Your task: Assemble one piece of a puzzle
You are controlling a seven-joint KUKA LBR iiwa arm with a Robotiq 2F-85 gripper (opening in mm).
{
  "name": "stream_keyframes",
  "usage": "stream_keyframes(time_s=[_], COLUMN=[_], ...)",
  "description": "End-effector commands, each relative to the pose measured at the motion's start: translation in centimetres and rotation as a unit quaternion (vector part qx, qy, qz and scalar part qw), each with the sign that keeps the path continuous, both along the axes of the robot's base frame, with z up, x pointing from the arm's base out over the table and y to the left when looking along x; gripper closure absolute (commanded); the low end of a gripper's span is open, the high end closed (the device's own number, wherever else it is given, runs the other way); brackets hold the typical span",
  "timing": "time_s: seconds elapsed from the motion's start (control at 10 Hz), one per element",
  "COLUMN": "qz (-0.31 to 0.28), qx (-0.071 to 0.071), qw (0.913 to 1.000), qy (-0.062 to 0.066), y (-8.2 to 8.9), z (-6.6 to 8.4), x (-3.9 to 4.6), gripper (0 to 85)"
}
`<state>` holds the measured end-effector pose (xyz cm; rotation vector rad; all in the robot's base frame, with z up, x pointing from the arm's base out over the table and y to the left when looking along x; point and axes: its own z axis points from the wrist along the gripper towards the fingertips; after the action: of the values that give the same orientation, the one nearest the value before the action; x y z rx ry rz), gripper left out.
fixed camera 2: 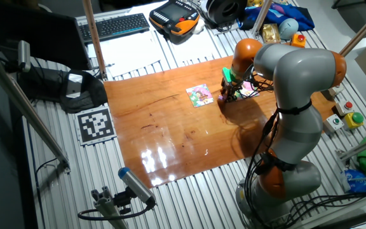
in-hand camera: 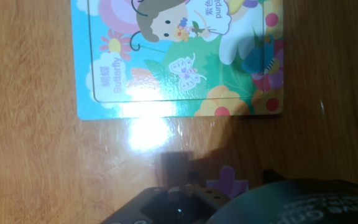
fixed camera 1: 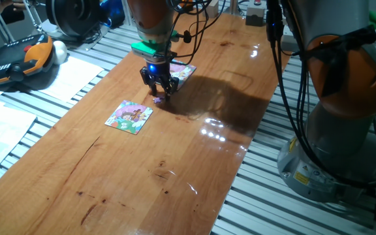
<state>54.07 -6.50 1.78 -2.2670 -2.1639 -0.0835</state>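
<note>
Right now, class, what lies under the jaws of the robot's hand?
Under the gripper a small purple piece lies on the wooden table. Only its knobbed top shows in the hand view; the rest is covered, so any grip is unclear.

Under my hand camera, the card puzzle (in-hand camera: 179, 59) on the worktop reads "Butterfly" at its left edge, set sideways beside Chinese characters I cannot make out. Near its top, "purple" stands sideways on a white patch. In the other fixed view, a black-and-white square marker (fixed camera 2: 96, 125) lies on the slats.
</note>
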Motion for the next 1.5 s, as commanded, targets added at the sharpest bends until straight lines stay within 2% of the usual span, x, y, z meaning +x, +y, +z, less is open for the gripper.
stream_keyframes(time_s=[0.0,0.9,1.0,1.4], qz=[0.0,0.003,0.005,0.01], qx=[0.0,-0.002,-0.002,-0.002], qw=[1.0,1.0,1.0,0.9999], qy=[0.0,-0.002,-0.002,-0.002], y=[0.0,0.0,0.01,0.0], z=[0.0,0.0,0.0,-0.01], x=[0.0,0.0,-0.01,-0.01], gripper=[34.0,34.0,51.0,51.0])
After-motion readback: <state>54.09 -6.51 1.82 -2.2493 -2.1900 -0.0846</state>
